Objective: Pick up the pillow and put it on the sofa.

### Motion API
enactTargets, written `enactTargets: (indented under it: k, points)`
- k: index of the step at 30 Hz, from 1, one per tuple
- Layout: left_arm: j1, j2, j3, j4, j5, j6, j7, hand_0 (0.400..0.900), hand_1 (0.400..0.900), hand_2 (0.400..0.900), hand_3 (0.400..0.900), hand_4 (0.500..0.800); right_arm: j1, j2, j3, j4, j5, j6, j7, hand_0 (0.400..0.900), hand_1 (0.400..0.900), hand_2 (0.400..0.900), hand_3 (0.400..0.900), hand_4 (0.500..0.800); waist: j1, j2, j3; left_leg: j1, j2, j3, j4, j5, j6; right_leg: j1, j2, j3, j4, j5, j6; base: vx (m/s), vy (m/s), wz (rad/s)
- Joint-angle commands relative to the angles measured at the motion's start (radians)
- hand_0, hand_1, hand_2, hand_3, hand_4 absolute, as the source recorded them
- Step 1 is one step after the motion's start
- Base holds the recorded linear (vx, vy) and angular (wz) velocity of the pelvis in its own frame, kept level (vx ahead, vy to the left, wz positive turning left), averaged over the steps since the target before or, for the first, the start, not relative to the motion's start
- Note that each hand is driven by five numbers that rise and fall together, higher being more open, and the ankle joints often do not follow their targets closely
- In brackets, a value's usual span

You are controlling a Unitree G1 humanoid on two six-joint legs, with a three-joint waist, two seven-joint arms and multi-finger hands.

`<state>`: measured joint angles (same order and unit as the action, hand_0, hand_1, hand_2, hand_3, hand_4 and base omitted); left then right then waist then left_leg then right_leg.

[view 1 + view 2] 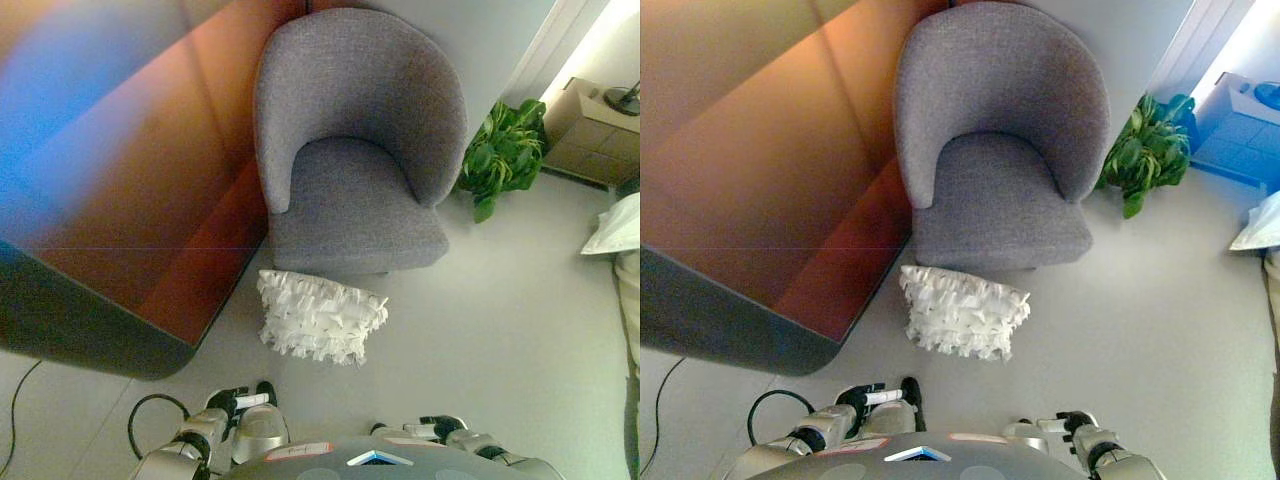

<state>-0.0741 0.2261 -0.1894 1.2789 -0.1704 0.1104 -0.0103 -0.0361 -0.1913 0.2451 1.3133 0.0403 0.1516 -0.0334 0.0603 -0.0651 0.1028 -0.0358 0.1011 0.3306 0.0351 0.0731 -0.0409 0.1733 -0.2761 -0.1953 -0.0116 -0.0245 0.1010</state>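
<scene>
A white ruffled pillow [320,316] lies on the grey floor, just in front of the grey armchair [355,150] that stands against the wall. The pillow's far edge is close to the chair's base, and the seat [995,195] holds nothing. My left hand [877,397] hangs low at the bottom left, short of the pillow, with relaxed fingers and nothing in it. My right hand [1072,424] is at the bottom right, likewise relaxed and holding nothing. Neither hand touches the pillow.
A large red-brown panel with a dark rim [150,210] fills the left, close beside the chair and pillow. A green potted plant [505,150] stands right of the chair. Cardboard boxes [590,130] and a white cushion [615,225] sit at the right edge.
</scene>
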Motion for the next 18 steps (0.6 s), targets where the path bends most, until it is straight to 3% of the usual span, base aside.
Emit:
enactTargets:
  k: [1,4,7,9,10,11,15,18]
  points:
    - [0.015,-0.027,-0.038,0.047,0.014,0.040,-0.002,0.900,0.900,0.900,0.900,0.800,-0.038,-0.044,0.020,0.015,-0.068,0.003,0.010,0.900,0.900,0.900,0.900,0.800,0.040,0.071,0.030,-0.184,0.160,-0.071,0.134,0.059,-0.061,0.072,0.012,0.008,0.163,-0.141,0.017,0.16,0.124,0.18]
    - [-0.034,-0.005,-0.057,0.029,0.025,0.052,-0.007,0.900,0.900,0.900,0.900,0.800,-0.083,-0.059,0.032,-0.003,-0.078,-0.015,0.013,0.900,0.900,0.900,0.900,0.800,0.054,0.059,0.045,-0.285,0.166,-0.066,0.316,-0.009,-0.039,0.068,-0.034,-0.003,0.201,-0.147,0.003,0.18,0.103,0.19]
    - [-0.049,0.013,-0.079,0.024,0.058,0.072,-0.019,0.900,0.900,0.900,0.900,0.800,-0.097,-0.067,0.033,-0.021,-0.061,0.020,-0.020,0.900,0.900,0.900,0.900,0.800,0.072,0.041,0.036,-0.299,0.128,-0.072,0.340,-0.060,0.009,0.072,-0.076,0.012,0.280,-0.066,0.011,0.24,0.081,0.03]
    - [-0.049,0.013,-0.079,0.024,0.058,0.072,-0.019,0.900,0.900,0.900,0.900,0.800,-0.097,-0.067,0.033,-0.021,-0.061,0.020,-0.020,0.900,0.900,0.900,0.900,0.800,0.072,0.041,0.036,-0.299,0.128,-0.072,0.340,-0.060,0.009,0.072,-0.076,0.012,0.280,-0.066,0.011,0.15,0.038,0.08]
    - [-0.051,0.031,-0.099,0.021,0.087,0.088,-0.025,0.900,0.900,0.900,0.900,0.800,-0.078,-0.066,0.027,-0.032,-0.064,0.001,-0.046,0.900,0.900,0.900,0.900,0.800,0.070,0.028,0.021,-0.256,0.071,-0.078,0.283,-0.090,0.060,0.006,-0.111,0.049,0.439,0.080,0.036,0.50,0.181,0.29]
    - [-0.052,0.036,-0.120,0.018,0.102,0.099,-0.018,0.900,0.900,0.900,0.900,0.800,-0.065,-0.068,0.036,-0.043,-0.130,-0.017,-0.079,0.900,0.900,0.900,0.900,0.800,0.039,0.037,0.036,-0.148,0.022,-0.081,0.224,-0.132,0.085,-0.172,-0.134,0.070,0.634,0.106,0.036,0.52,0.180,0.26]
    - [-0.101,0.039,-0.135,0.004,0.041,0.110,0.017,0.900,0.900,0.900,0.900,0.800,-0.126,-0.075,0.099,-0.050,-0.207,-0.001,-0.153,0.900,0.900,0.900,0.900,0.800,0.025,0.048,0.089,-0.109,0.024,-0.082,0.216,-0.153,0.075,-0.362,-0.143,0.034,0.542,0.094,0.019,0.07,-0.120,-0.07]
    - [-0.193,0.034,-0.156,-0.001,0.004,0.093,0.048,0.900,0.900,0.900,0.900,0.800,-0.273,-0.074,0.158,-0.051,-0.233,0.036,-0.299,0.900,0.900,0.900,0.900,0.800,0.023,0.033,0.181,-0.185,0.033,-0.114,0.309,-0.216,0.041,-0.517,-0.182,0.010,0.360,0.227,0.060,-0.29,-0.398,0.09]
